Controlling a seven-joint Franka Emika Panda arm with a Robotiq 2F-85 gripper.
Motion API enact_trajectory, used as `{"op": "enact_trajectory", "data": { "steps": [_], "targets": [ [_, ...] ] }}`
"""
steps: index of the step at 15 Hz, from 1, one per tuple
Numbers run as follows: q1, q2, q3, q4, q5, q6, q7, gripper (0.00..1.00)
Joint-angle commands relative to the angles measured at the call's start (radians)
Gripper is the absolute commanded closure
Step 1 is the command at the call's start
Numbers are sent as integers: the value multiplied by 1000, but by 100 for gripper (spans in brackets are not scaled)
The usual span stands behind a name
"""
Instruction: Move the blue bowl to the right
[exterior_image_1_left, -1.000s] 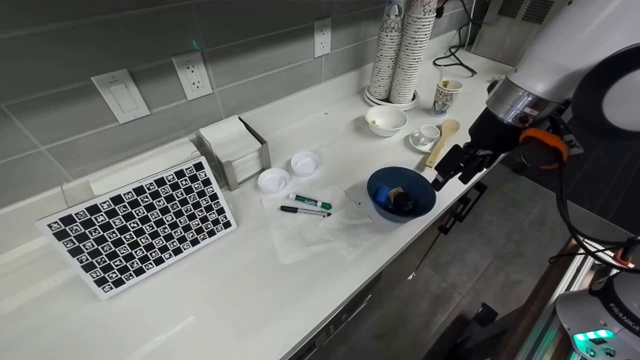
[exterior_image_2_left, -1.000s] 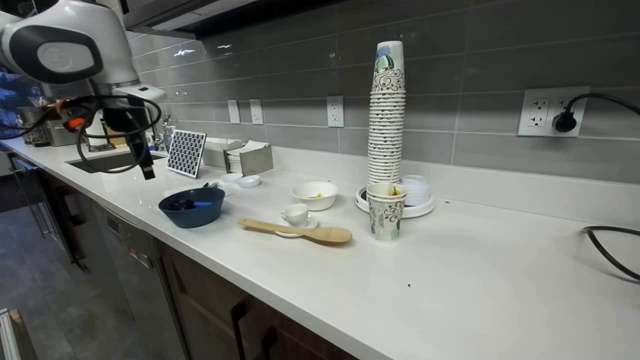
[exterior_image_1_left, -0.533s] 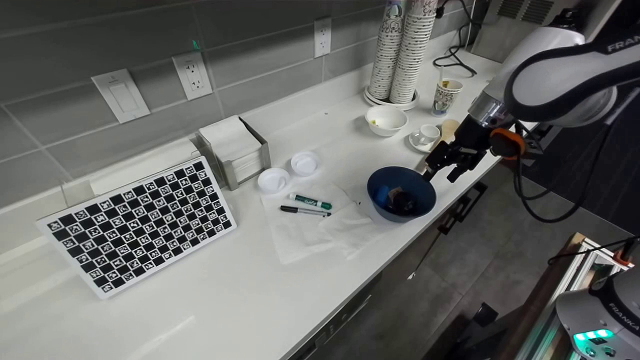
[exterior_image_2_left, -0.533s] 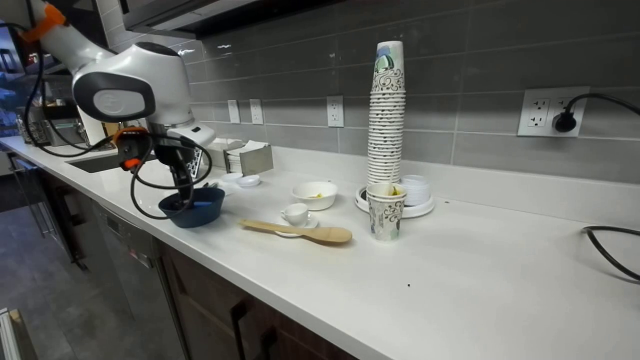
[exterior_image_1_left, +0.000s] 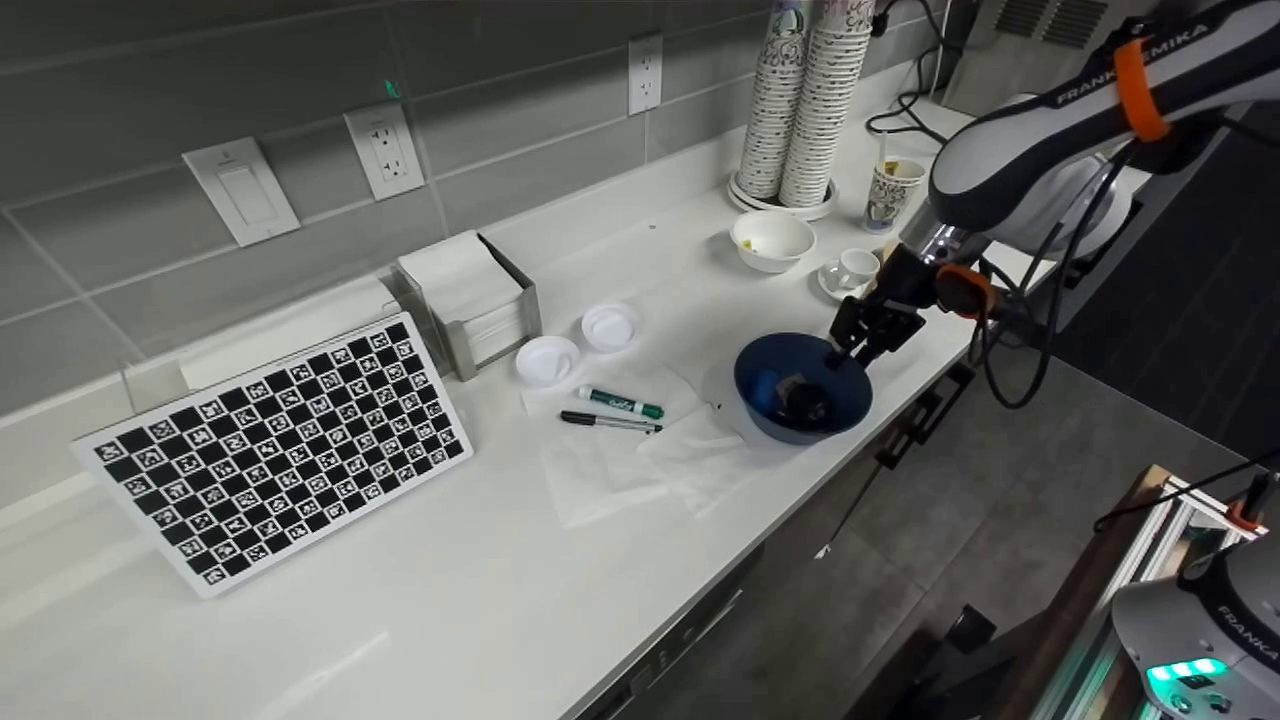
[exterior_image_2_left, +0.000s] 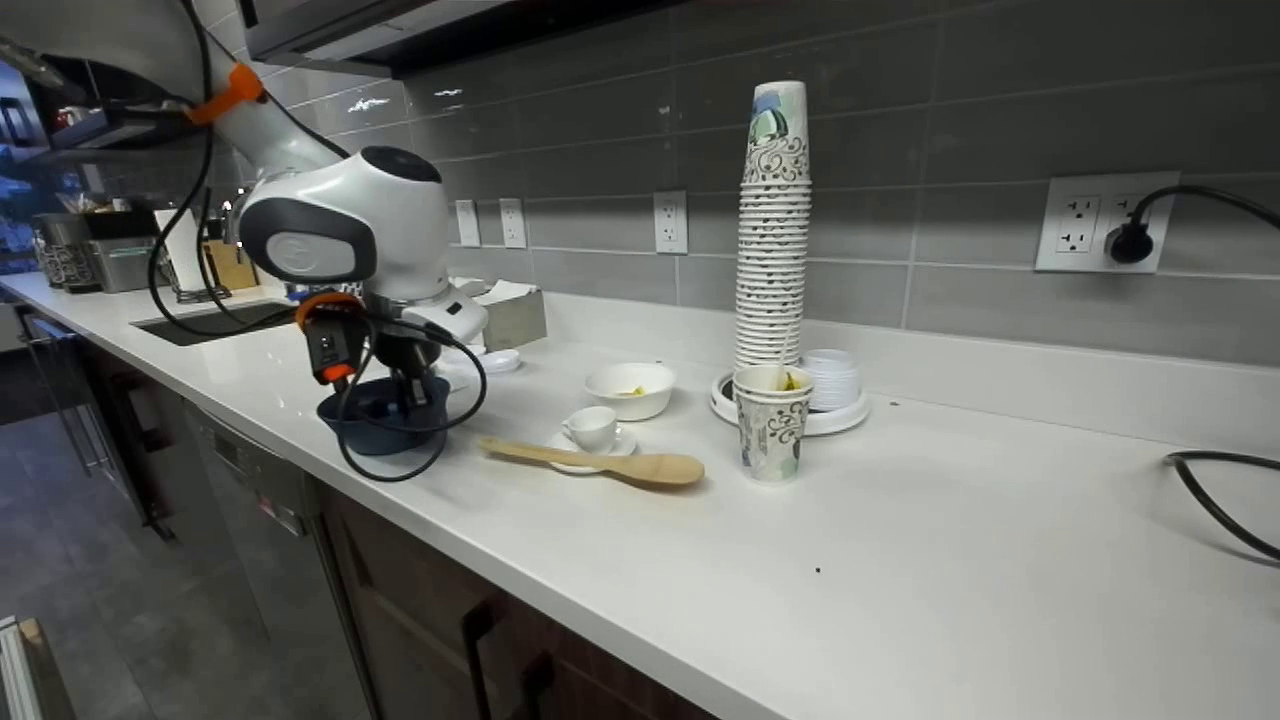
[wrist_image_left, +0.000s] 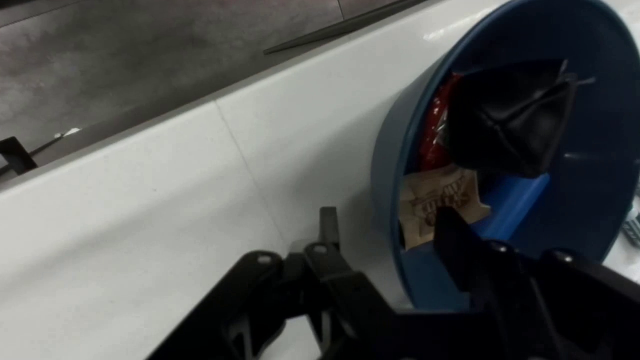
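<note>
The blue bowl stands upright on the counter near its front edge, in both exterior views (exterior_image_1_left: 795, 352) (exterior_image_2_left: 372, 440) and large in the wrist view (wrist_image_left: 595, 200). It holds a black packet (wrist_image_left: 505, 117), a red packet, a brown paper packet (wrist_image_left: 432, 197) and a blue item. My gripper is at the bowl's rim in both exterior views (exterior_image_1_left: 850, 358) (exterior_image_2_left: 412, 396). In the wrist view the gripper (wrist_image_left: 386, 215) is open. One finger is over the bowl's inside and the other is outside it, with the rim between them. Neither finger visibly touches the rim.
A wooden spoon (exterior_image_2_left: 590, 460), a white cup (exterior_image_2_left: 592, 430) on a saucer and a white bowl (exterior_image_2_left: 625, 406) stand beside the blue bowl. Stacked paper cups (exterior_image_1_left: 815, 110) stand behind. Markers (exterior_image_1_left: 620, 403) lie on napkins. The counter's front edge (exterior_image_1_left: 700, 600) is close.
My gripper has come down to the blue bowl's rim, moving left in an exterior view. Its fingers now straddle the rim. The blue bowl has not moved.
</note>
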Motion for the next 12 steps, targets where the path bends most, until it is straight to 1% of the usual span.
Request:
{"op": "enact_trajectory", "data": {
  "steps": [1,2,3,4,6,8,9,12],
  "targets": [
    [-41,93,45,83,32,-20,-41,78],
    [-48,99,54,92,21,-24,-44,84],
    [-54,99,62,98,9,-30,-46,92],
    [-58,98,70,104,-1,-32,-50,98],
    [-65,86,82,108,-8,-45,-64,100],
    [-70,70,87,116,-3,-67,-46,100],
    [-73,60,85,117,-11,-78,6,99],
    [-89,-14,74,91,11,-45,128,99]
  ]
}}
